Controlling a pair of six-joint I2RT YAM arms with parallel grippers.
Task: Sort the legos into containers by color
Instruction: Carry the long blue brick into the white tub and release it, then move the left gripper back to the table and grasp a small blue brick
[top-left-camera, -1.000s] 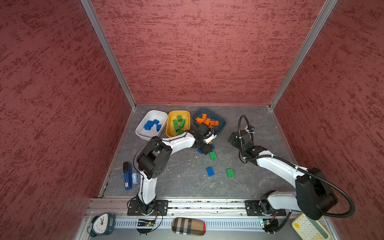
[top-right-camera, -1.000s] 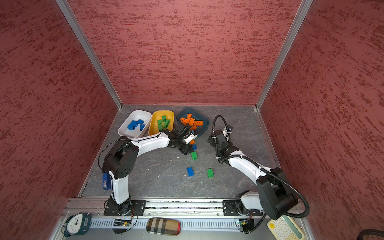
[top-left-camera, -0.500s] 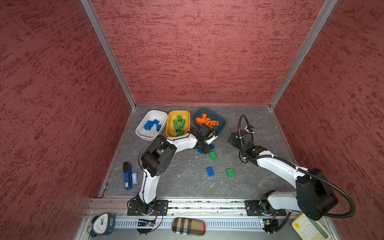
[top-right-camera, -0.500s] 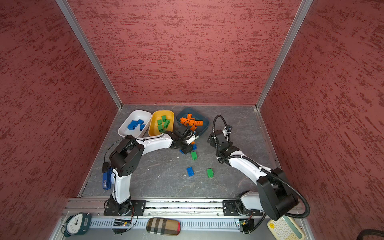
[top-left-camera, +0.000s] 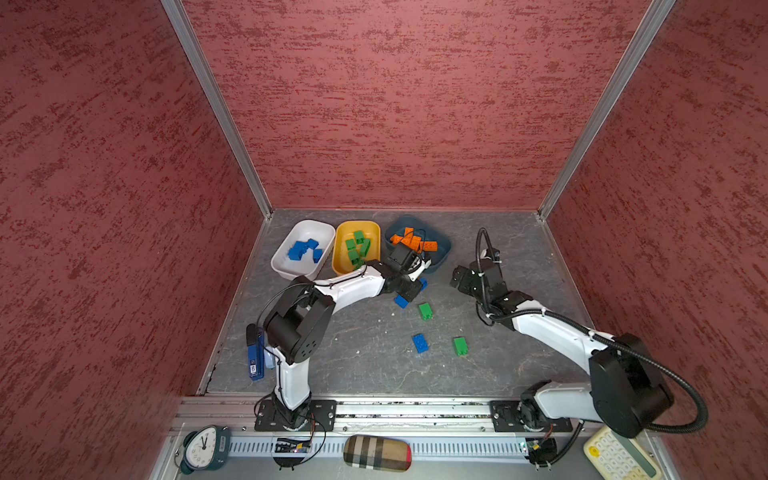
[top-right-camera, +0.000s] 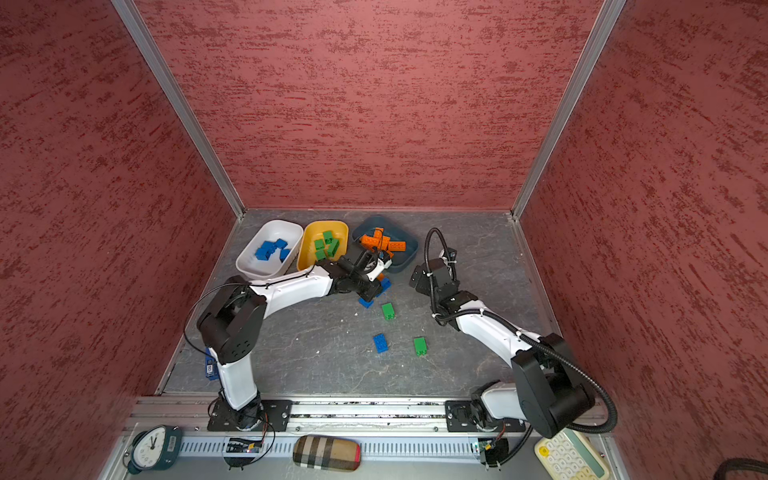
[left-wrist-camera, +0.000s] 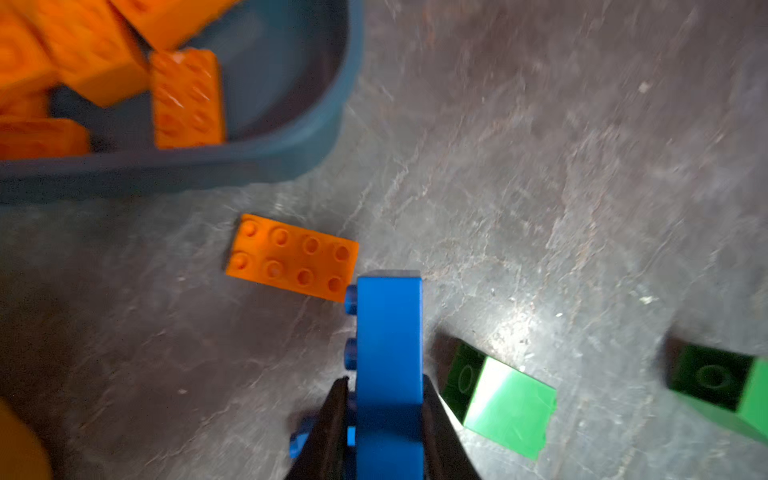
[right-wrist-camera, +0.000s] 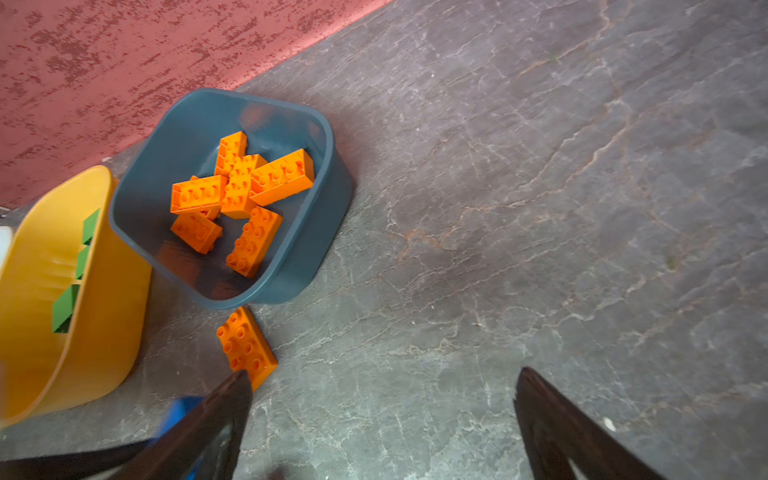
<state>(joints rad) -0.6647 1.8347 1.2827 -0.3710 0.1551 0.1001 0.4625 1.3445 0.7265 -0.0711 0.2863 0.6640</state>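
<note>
Legos in blue (top-left-camera: 305, 249) lie in your white tub (top-left-camera: 322, 230), green legos (top-left-camera: 358, 247) in the yellow tub (top-left-camera: 340, 253) and orange legos (top-left-camera: 413, 241) in the teal tub (top-left-camera: 444, 249). A few pieces are loose on the table (top-left-camera: 365, 365).

Your left gripper (left-wrist-camera: 383, 379) is pinching one end of a long blue brick (left-wrist-camera: 388, 328), studs turned sideways, just in front of the teal tub's near wall. Whether the brick is clear of the table, you cannot tell. A second blue piece (top-left-camera: 401, 301) peeks out beneath that gripper in both top views. Just beside the held brick's far end, a flat orange brick (left-wrist-camera: 293, 257) lies studs-up on the table, outside the teal tub and close to its wall.

You have three more pieces nearer the arm bases — a green brick (top-left-camera: 425, 311) near the left gripper, then a blue brick (top-left-camera: 420, 343) and another green brick (top-left-camera: 459, 345), side by side but apart.

Your right gripper (right-wrist-camera: 382, 395) hangs over bare table to the right of the teal tub, fingers spread wide with nothing between them.
</note>
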